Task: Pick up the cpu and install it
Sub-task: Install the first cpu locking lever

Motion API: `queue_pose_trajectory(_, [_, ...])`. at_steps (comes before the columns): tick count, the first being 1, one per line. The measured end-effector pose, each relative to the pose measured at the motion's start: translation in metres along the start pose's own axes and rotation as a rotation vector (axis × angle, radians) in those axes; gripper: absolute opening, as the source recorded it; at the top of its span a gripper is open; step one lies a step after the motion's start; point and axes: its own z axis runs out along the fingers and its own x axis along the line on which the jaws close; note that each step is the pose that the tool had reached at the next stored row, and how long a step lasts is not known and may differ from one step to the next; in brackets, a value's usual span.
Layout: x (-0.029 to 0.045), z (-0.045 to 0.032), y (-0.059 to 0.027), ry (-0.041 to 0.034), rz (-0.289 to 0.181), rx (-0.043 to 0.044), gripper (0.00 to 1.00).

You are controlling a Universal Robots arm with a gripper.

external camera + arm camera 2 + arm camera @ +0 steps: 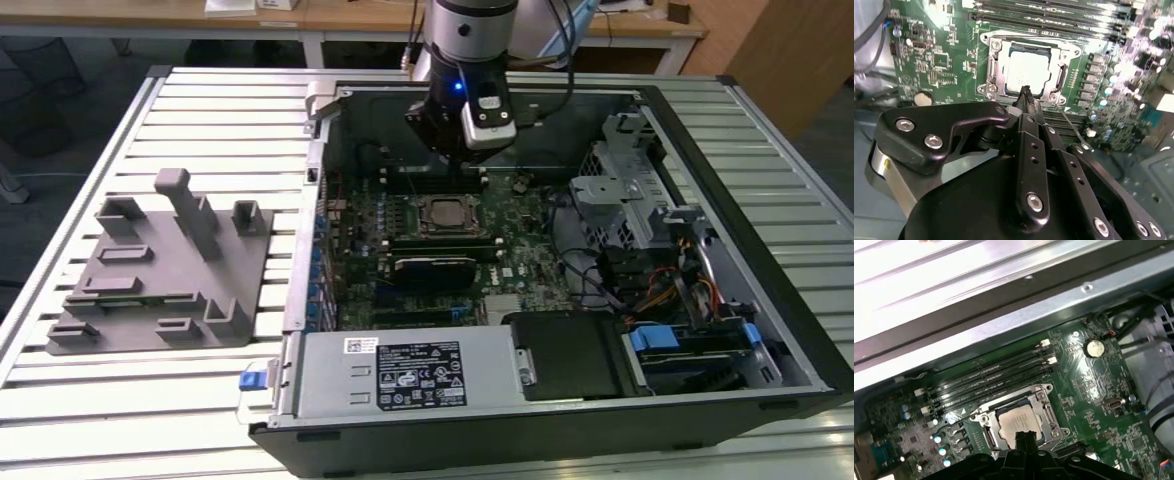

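Note:
The cpu (1026, 75), a flat square chip with a shiny silver top, lies inside the metal-framed socket (993, 65) on the green motherboard (939, 60); it is also seen as the cpu (1016, 420) and the cpu (441, 212). My gripper (1025, 92) hangs a little above the socket's edge, apart from the chip. Its black fingers are pressed together with nothing between them. In the first wrist view the gripper (1025, 435) overlaps one edge of the chip. In the exterior view the gripper (458, 165) is inside the open computer case, just behind the socket.
A grey plastic fixture block (160, 265) sits on the slatted table at the exterior view's left. Inside the case are memory slots (989, 382), a power supply (400, 375), a drive cage (627, 190) and cables (667, 290). The case wall (1004, 305) is close behind the slots.

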Motion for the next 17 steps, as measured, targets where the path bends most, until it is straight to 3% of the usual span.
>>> queue_pose_trajectory(17, [0.0000, 0.0021, 0.0000, 0.0079, -0.308, -0.0030, 0.11])
